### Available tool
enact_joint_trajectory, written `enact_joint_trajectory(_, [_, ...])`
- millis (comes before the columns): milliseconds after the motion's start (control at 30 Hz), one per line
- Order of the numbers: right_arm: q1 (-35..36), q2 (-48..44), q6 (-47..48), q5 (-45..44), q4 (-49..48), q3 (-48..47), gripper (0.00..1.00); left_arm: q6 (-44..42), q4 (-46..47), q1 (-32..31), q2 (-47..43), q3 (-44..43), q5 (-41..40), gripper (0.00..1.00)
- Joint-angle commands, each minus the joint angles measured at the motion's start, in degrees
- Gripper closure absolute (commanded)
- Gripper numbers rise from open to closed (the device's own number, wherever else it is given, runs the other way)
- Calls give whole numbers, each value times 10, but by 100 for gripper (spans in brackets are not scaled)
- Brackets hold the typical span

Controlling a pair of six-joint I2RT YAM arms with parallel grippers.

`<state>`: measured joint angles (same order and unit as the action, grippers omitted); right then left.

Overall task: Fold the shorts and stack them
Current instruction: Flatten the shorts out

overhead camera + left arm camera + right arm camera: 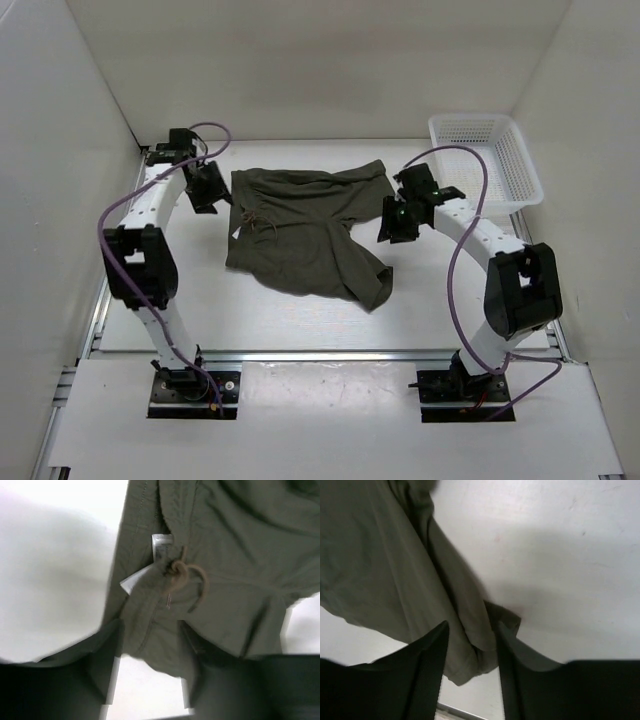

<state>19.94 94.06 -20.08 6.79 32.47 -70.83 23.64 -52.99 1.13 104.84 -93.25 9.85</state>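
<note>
Olive-green cloth shorts lay spread and rumpled mid-table, with the drawstring knotted near their 9 o'clock edge. The left gripper hovered beside that waistband, jaws parted. The right gripper, also parted, hovered beside the shorts' 3 o'clock edge. A white basket sat at 2 o'clock.

**Shorts mid-tabletop, basket far right**

The shorts lie in the middle of the tabletop. The basket sits in the far right corner, well apart from them. The left end effector is at their left edge, the right end effector at their right.
</note>
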Motion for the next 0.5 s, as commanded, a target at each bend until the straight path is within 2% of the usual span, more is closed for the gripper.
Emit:
enact_joint_trajectory(0, [18, -1, 1, -14, -3, -4, 50, -13, 31, -23, 60, -24, 5, 31])
enact_joint_trajectory(33, [25, 9, 1, -14, 3, -4, 45, -13, 31, -23, 73, -34, 0, 19])
enact_joint_trajectory(100, [30, 24, 1, -14, 9, -9, 40, -13, 31, -28, 112, -62, 0, 19])
enact_joint_trajectory(233, [30, 43, 7, -14, 16, -15, 40, -18, 31, -33, 170, -103, 21, 22])
enact_joint_trajectory(367, [30, 48, 7, -20, 22, -15, 40, -18, 31, -39, 203, -123, 29, 32])
enact_joint_trajectory(467, [30, 54, 7, -20, 27, -26, 40, -18, 31, -39, 203, -123, 29, 48])
